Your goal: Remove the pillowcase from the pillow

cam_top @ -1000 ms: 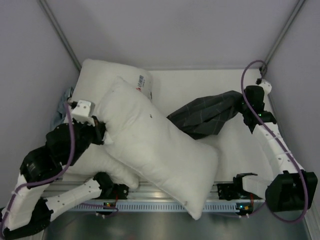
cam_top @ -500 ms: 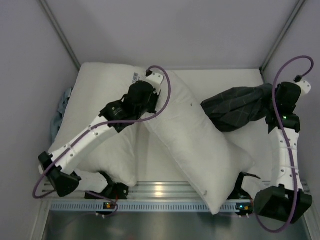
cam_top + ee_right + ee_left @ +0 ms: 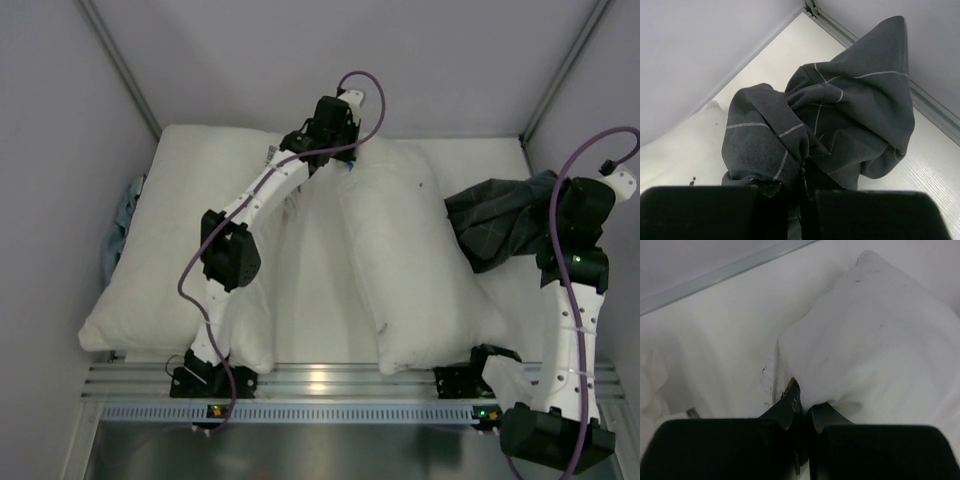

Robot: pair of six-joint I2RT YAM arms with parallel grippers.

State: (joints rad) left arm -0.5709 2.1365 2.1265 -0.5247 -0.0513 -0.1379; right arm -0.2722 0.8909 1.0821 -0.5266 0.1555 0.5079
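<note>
The plain white pillow [image 3: 410, 270] lies lengthwise in the middle, with its dark speck [image 3: 422, 183] near the far end. My left gripper [image 3: 346, 163] is shut on the pillow's far left corner; in the left wrist view the gripper [image 3: 804, 402] pinches a fold of the white pillow [image 3: 875, 340]. The dark grey checked pillowcase [image 3: 500, 225] is bunched up at the pillow's right edge, outside it. My right gripper [image 3: 553, 235] is shut on the pillowcase; in the right wrist view the gripper [image 3: 805, 172] holds the crumpled pillowcase [image 3: 850, 110], and the pillow [image 3: 680, 150] shows at the left.
A second white pillow [image 3: 160, 270] with a printed label [image 3: 272, 152] fills the left side. A pale blue cloth [image 3: 120, 215] sticks out at the left wall. Grey walls close in the far and both sides. A metal rail [image 3: 320, 380] runs along the near edge.
My left arm has reached far and swung the pillow's corner back and right, so the pillow lies straighter. My right gripper has pulled the pillowcase farther right, away from the pillow.
</note>
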